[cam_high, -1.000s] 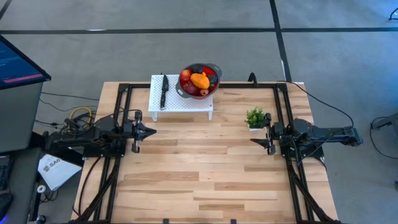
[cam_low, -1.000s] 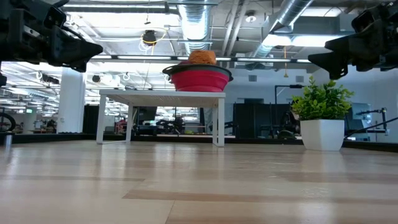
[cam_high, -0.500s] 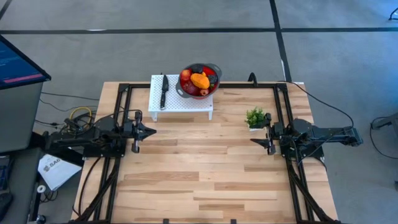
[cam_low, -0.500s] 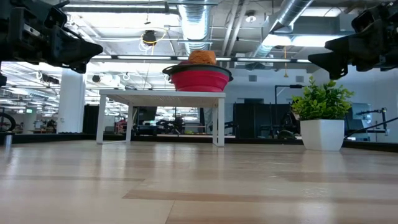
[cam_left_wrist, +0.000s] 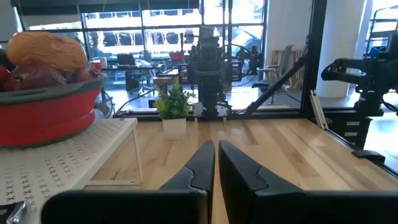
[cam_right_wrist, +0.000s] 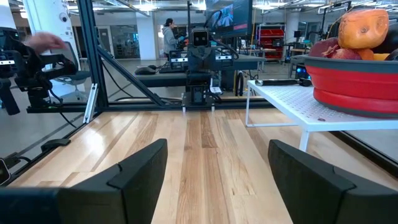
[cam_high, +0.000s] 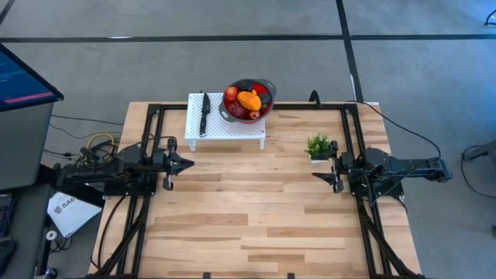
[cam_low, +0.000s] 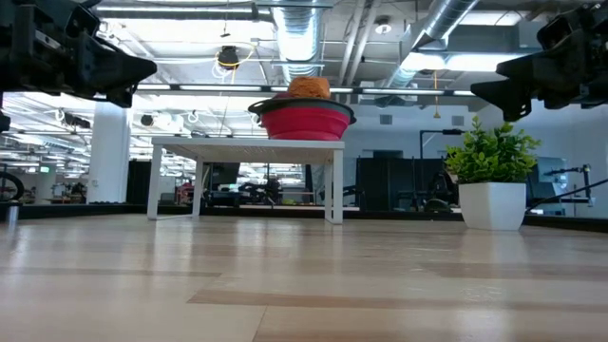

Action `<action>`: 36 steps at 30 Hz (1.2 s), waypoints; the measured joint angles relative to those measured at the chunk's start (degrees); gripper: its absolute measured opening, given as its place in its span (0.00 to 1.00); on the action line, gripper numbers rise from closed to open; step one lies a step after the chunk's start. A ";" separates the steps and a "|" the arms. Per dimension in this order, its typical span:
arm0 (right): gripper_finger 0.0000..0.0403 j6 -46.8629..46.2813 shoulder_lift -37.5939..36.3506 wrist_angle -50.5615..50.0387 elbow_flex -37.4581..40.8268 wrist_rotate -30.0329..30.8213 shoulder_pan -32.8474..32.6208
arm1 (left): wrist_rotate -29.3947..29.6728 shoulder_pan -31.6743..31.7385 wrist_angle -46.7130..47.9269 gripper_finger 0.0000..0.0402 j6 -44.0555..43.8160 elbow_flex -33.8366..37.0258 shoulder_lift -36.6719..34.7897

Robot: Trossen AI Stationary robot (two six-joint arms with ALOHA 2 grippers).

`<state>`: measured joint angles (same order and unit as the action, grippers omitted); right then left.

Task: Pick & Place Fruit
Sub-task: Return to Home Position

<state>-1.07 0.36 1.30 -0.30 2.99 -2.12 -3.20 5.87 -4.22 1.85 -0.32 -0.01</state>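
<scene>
The fruit (cam_high: 249, 101) is piled in a red bowl (cam_high: 232, 114) that stands on a white perforated stand (cam_high: 225, 128) at the table's far middle; an orange piece (cam_right_wrist: 363, 28) tops the heap. My left gripper (cam_high: 191, 163) is shut and hovers level above the table's left side, pointing right; its fingers (cam_left_wrist: 214, 163) nearly meet. My right gripper (cam_high: 316, 176) is open and hovers level at the right side, pointing left, its fingers (cam_right_wrist: 143, 165) wide apart with nothing between them.
A black-handled knife (cam_high: 204, 113) lies on the stand's left part. A small green plant in a white pot (cam_high: 318, 147) stands on the table just beyond my right gripper. Bare wooden table (cam_high: 256, 209) stretches between the arms and toward the near edge. Black frame rails (cam_high: 151, 124) border both sides.
</scene>
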 joint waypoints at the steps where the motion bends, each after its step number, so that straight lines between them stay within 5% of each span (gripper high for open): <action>1: 0.68 0.01 0.00 0.00 0.00 -0.01 0.00 | 0.00 0.00 -0.17 0.04 0.00 0.00 0.15; 36: 0.65 1.44 -0.15 -0.66 -0.09 -3.29 -1.89 | 0.22 0.00 -1.41 0.04 0.00 0.00 0.96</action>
<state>0.37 0.21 0.64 -0.38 -0.30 -4.01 -2.98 5.87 -5.63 1.85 -0.32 0.95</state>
